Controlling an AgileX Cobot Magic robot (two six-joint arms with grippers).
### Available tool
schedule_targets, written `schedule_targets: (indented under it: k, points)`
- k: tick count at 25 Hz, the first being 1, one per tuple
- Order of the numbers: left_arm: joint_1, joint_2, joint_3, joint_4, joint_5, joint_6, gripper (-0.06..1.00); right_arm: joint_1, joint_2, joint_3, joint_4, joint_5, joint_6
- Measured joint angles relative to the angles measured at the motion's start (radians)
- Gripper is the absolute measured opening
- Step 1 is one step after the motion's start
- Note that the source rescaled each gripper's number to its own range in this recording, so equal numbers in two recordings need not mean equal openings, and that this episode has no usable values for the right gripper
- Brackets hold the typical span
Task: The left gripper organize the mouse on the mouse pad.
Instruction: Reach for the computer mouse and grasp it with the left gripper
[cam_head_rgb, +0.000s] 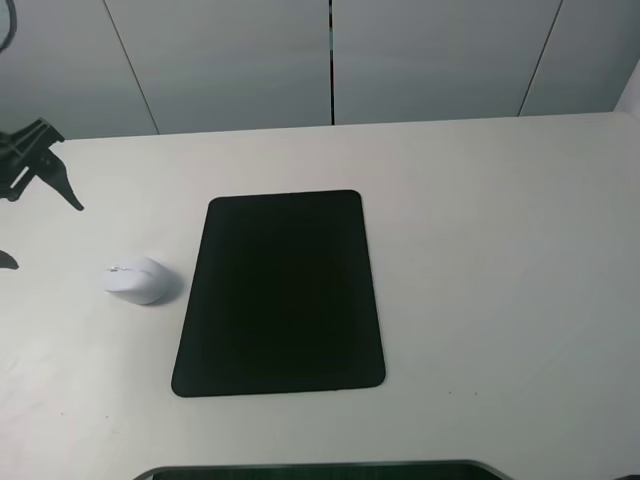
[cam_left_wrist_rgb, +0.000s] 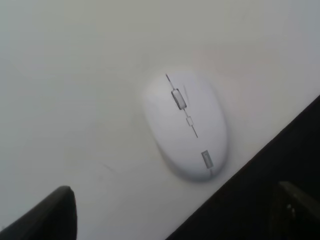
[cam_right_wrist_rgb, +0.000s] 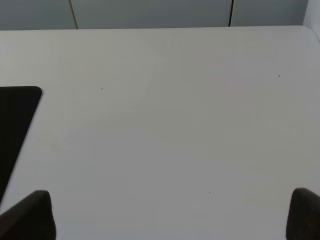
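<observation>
The mouse sits on the bare desk, just left of the mouse pad and level with the middle of its left edge. In my wrist view a thin strip of desk separates its tail from the pad's edge, so nothing of it is on the pad yet.

My left claw hangs at the far-left edge of the scene, spread wide and holding nothing. From it the mouse lies to the right and nearer, lower down on the desk. My fingers show at opposite sides of the wrist view, with the mouse ahead of the gap between them.

The mouse's long axis runs roughly left to right, wheel end to the left and tilted slightly far, tail toward the pad. I judge I must come down over it and turn my wrist so the fingers close across its narrow flanks, then carry it right.

My right claw is also spread wide and empty, off beyond the pad's right side, so the left arm is plainly nearer.
</observation>
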Motion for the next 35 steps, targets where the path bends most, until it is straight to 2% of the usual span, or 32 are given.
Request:
schedule_targets:
  k: [7,13,23,35]
  points:
    - [-0.013,0.083,0.001,-0.013,-0.061,-0.092,1.00,0.000,0.000,0.000,0.000,0.000,0.000]
    - [-0.060,0.118,0.001,0.072,-0.077,-0.241,1.00,0.000,0.000,0.000,0.000,0.000,0.005]
    - [-0.102,0.232,0.001,0.090,-0.114,-0.399,1.00,0.000,0.000,0.000,0.000,0.000,0.019]
    - [-0.130,0.322,0.001,0.086,-0.230,-0.444,1.00,0.000,0.000,0.000,0.000,0.000,0.019]
